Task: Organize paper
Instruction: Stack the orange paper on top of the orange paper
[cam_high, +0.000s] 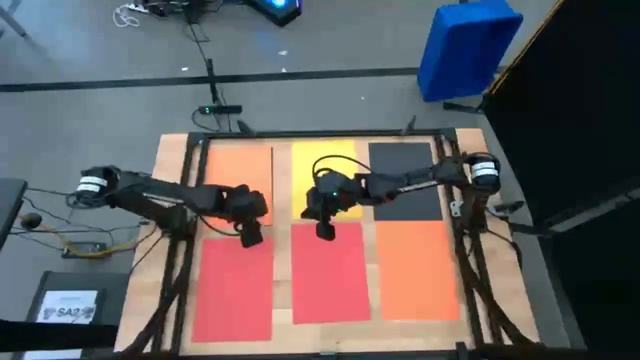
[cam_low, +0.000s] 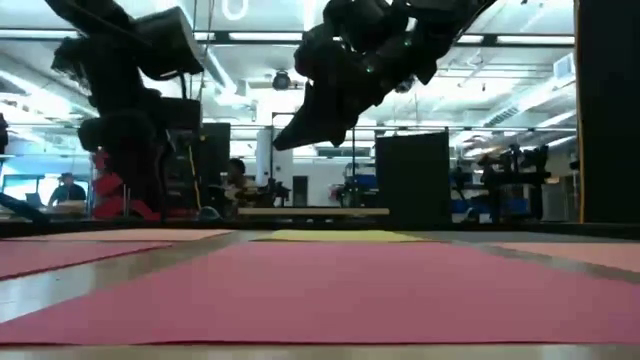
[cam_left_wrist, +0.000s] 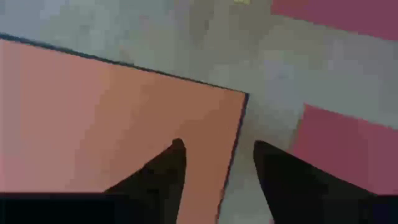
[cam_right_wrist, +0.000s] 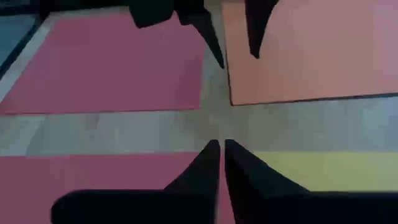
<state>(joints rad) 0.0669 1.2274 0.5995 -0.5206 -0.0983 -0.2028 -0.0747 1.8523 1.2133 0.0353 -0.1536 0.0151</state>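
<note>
Grey floor around the wooden surface, w/ a dark line running across it. Blue plastic bin sits on floor near the far right corner; cables lie at far left. Dark box w/ white label sits left of surface, near side. Low view: big open workshop, rows of bright ceiling lights, black cabinet in mid-room, benches + gear behind. A person sits far left, another nearer the centre.
</note>
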